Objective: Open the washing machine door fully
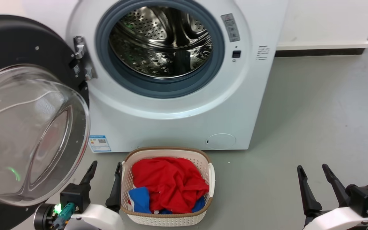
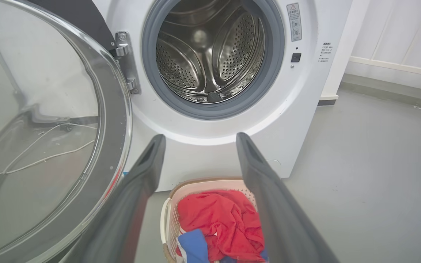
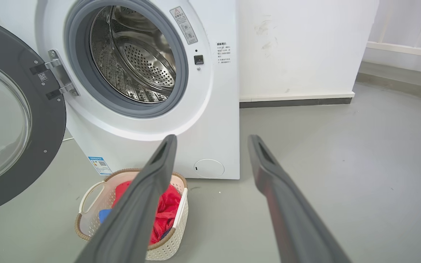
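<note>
The white washing machine [image 1: 177, 127] [image 2: 210, 153] [image 3: 217, 120] stands ahead with its steel drum [image 1: 161, 41] exposed inside a grey-blue gasket. Its washing machine door [image 1: 21, 134] [image 2: 42, 138] [image 3: 9, 120], black-rimmed with a clear domed window, hangs swung wide out to the left on its hinge [image 1: 81, 57]. My left gripper [image 1: 105, 167] [image 2: 200, 140] is open at the lower left, just right of the door's rim and apart from it, holding nothing. My right gripper [image 1: 313, 171] [image 3: 213, 140] is open at the lower right over bare floor.
A white woven laundry basket [image 1: 211, 179] [image 2: 166, 219] [image 3: 181, 204] with red and blue clothes sits on the grey floor in front of the machine, close beside my left fingers. A white wall with a dark skirting [image 1: 321, 51] runs to the right.
</note>
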Robot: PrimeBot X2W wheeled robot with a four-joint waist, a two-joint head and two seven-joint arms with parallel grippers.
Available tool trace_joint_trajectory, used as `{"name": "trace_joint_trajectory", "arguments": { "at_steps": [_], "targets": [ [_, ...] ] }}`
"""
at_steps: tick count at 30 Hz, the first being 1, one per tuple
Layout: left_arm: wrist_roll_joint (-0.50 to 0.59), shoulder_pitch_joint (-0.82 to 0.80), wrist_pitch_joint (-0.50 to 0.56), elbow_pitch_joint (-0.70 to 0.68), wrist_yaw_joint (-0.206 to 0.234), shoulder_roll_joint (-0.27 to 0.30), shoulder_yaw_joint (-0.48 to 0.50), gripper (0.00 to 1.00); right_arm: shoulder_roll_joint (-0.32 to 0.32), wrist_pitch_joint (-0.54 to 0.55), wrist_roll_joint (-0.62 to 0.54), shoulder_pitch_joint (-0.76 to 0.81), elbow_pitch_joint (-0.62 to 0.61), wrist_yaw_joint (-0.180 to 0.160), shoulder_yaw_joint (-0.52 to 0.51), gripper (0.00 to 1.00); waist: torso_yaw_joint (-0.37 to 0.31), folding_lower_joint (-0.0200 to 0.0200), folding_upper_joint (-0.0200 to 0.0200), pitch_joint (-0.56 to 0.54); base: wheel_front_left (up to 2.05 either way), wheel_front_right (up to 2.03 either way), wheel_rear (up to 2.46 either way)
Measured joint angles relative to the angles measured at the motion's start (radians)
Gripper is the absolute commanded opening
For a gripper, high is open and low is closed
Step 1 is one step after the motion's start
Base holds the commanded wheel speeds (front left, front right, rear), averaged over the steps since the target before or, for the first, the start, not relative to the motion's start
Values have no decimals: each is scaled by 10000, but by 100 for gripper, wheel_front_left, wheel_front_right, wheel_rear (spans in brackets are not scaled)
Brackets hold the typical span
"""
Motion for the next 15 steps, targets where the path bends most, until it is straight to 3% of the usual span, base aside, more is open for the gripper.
{"name": "trace_joint_trajectory", "arguments": {
  "at_steps": [15],
  "targets": [
    [276, 490, -98, 219, 0, 82, 339, 100, 0, 107, -50, 155, -102, 0, -33, 100, 41, 0, 0, -216, 0, 0, 0]
  ]
}}
